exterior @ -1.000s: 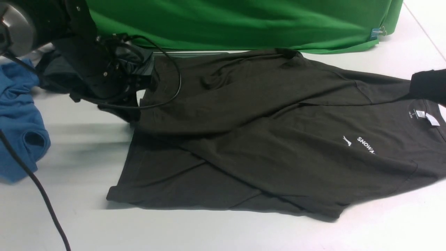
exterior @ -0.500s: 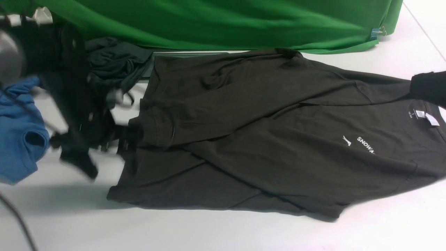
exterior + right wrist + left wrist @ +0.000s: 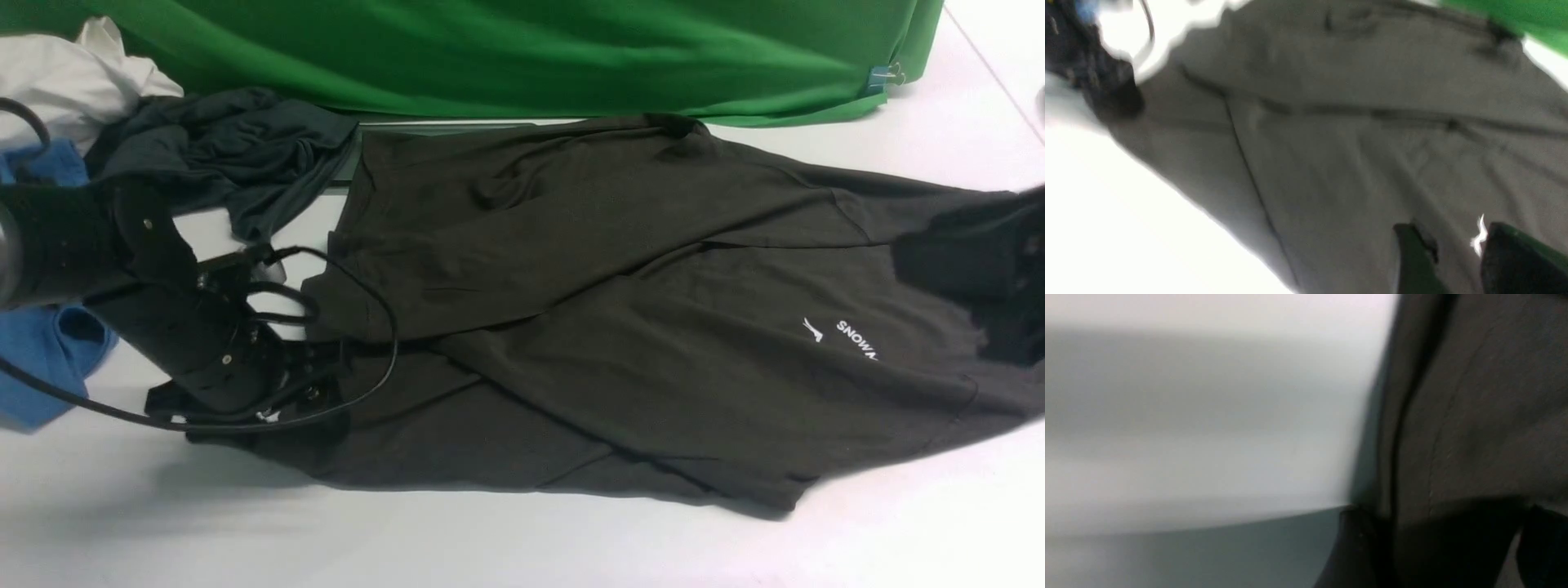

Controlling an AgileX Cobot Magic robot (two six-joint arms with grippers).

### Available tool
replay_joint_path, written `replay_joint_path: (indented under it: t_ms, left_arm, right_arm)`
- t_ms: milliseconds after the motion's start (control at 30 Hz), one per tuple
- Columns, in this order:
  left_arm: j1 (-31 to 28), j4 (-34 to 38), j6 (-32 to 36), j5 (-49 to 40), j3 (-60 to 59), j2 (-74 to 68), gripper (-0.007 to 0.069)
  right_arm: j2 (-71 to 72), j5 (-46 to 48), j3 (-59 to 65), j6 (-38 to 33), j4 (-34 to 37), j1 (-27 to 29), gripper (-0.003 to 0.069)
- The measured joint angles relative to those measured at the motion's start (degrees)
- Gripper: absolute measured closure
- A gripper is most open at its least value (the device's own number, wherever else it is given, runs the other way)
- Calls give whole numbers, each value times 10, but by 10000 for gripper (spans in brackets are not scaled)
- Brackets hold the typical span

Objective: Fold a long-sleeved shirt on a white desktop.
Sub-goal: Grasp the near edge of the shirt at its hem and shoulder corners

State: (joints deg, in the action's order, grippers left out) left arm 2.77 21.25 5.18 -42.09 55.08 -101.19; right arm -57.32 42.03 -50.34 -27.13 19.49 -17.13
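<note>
One large olive-black cotton long-sleeved shirt lies spread on the broad matte white desktop. The left gripper sits at its hem corner, jaws parted over the cloth. The blurred right gripper hangs over the collar end; I cannot tell whether it grips.

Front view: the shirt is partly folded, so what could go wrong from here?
The left arm's cable loops over the long-sleeved shirt's folded sleeve; it could snag and drag that fold open. The dark teal garment lies beside the shirt's far corner and might get gathered in. The right tool is motion-blurred over the neck end, so its grasp may miss.
</note>
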Motion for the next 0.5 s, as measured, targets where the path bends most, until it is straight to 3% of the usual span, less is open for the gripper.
replay_joint_path:
  t_ms: [200,367,433,500]
  left_arm:
    - [0,5,11,1,-1,-4,244]
    - [0,-12,26,-16,-1,-6,520]
    - [0,-13,28,-16,-1,-6,575]
    - [0,-14,28,-16,-2,-6,585]
  right_arm:
    - [-73,63,0,-41,-35,-8,409]
    - [-185,60,5,-49,-125,-88,328]
    - [-227,52,14,-42,-160,-118,309]
    - [-257,46,18,-29,-187,-136,302]
